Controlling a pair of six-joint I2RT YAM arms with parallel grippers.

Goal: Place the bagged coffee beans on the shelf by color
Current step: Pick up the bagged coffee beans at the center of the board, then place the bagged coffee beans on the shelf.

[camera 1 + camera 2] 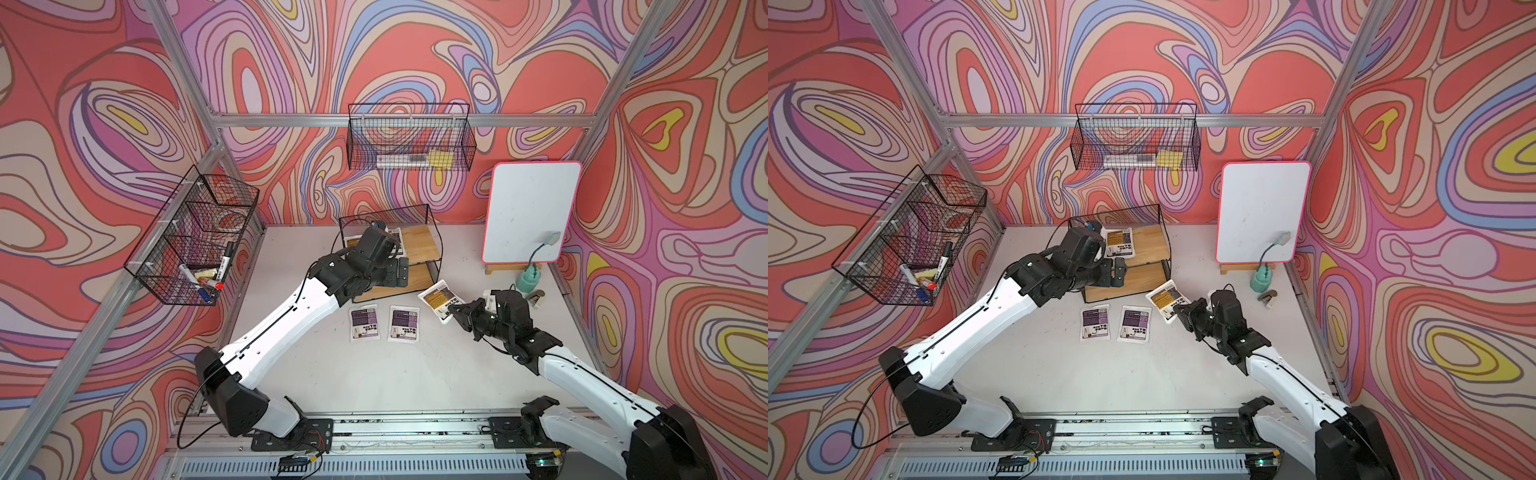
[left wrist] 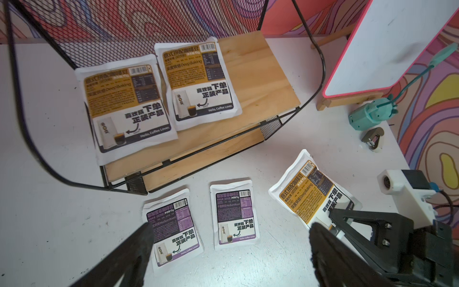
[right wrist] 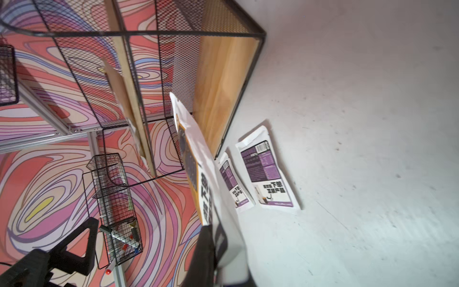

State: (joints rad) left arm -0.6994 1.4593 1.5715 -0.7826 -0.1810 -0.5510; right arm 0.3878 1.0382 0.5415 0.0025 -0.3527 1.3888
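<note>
The shelf (image 1: 419, 243) stands at the centre of both top views, near the back edge of the table (image 1: 374, 382). Its upper wooden board carries two orange-brown bags lying flat with their edges touching: the first shelved pouch (image 2: 126, 104), by the mesh side and reaching the board's front edge, and the second shelved pouch (image 2: 198, 82) beside it. Just below the shelf in a top view, the left purple pouch (image 1: 365, 322) and the right purple pouch (image 1: 404, 323) lie flat on the table, side by side and slightly apart. To their right the held orange pouch (image 1: 440, 301) is raised off the table and tilted, with the right pincer (image 1: 456, 312) clamped on its lower corner. The left pincer (image 1: 398, 272) hangs over the shelf's lower board with its fingers spread apart and nothing between them. At the left of the frame the side wire basket (image 1: 166, 257) holds a black marker (image 1: 226, 259) and a few capped pens in its lowest compartment. At upper centre the back wire basket (image 1: 409, 137) holds a yellow block (image 1: 440, 160) and a long pale box (image 1: 399, 160).
</note>
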